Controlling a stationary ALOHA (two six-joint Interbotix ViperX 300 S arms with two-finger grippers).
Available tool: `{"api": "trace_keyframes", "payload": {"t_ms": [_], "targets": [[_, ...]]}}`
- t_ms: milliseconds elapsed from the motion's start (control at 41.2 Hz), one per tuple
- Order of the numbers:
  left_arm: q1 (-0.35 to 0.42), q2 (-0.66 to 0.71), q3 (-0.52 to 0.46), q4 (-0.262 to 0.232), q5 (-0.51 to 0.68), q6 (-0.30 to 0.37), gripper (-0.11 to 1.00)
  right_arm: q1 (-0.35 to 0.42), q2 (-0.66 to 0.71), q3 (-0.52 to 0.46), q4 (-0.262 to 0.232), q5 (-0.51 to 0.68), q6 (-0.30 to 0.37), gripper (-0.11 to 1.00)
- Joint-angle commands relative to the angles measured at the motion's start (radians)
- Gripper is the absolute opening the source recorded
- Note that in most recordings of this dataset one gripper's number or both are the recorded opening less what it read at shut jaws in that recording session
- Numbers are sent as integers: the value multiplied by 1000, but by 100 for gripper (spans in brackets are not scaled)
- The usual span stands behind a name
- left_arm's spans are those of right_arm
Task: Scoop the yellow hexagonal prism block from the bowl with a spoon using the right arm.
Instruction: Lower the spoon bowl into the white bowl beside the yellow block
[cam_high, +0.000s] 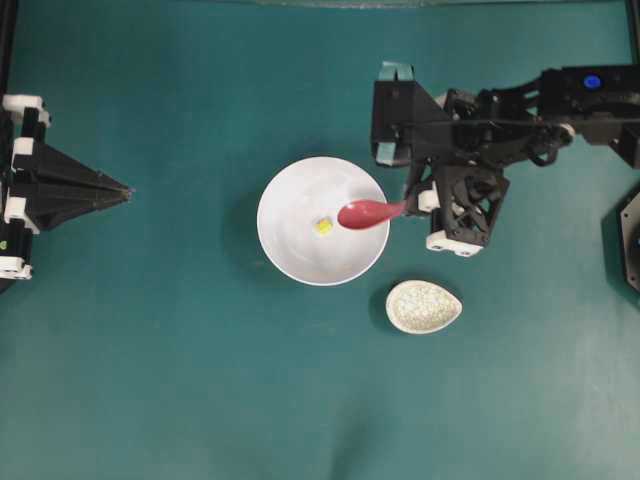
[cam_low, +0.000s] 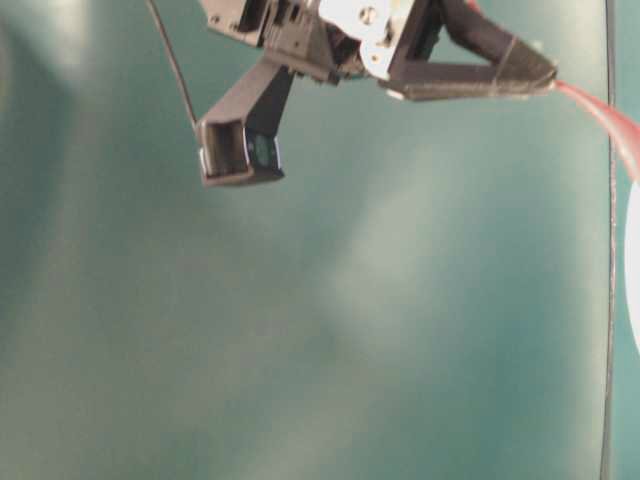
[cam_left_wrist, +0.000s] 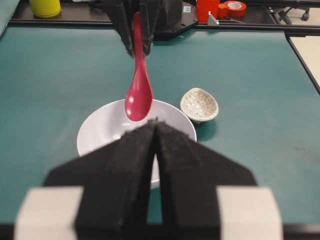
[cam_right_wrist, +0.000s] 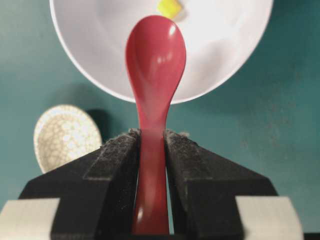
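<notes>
Right fingers (cam_right_wrist: 151, 142) pinch spoon (cam_right_wrist: 154, 75), seemingly above bowl (cam_right_wrist: 225, 45).

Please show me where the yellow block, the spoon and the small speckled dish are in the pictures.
yellow block (cam_high: 324, 226): overhead view, middle of its top face, inside the bowl.
spoon (cam_right_wrist: 155, 55): right wrist view, hollow of its scoop.
speckled dish (cam_high: 423, 306): overhead view, centre of its inner surface.

A speckled spoon rest (cam_high: 424, 306) sits on the teal table (cam_high: 150, 380).

no readable text, labels or numbers
</notes>
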Motion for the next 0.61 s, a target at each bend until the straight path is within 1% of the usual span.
{"api": "trace_keyframes", "payload": {"t_ms": [0,243,388,582], "targets": [[0,11,-18,2,-6,2,0,-3,9,-61,-2,52,6,22],[0,11,-18,2,-5,0,0,-3,95,-175,-5,195,9,22],[0,11,-18,2,-6,0,0,-3,129,-225,-14,236,9,22],[-2,11,-18,2,-5,0,0,-2,150,-244,-37,249,6,22]]}}
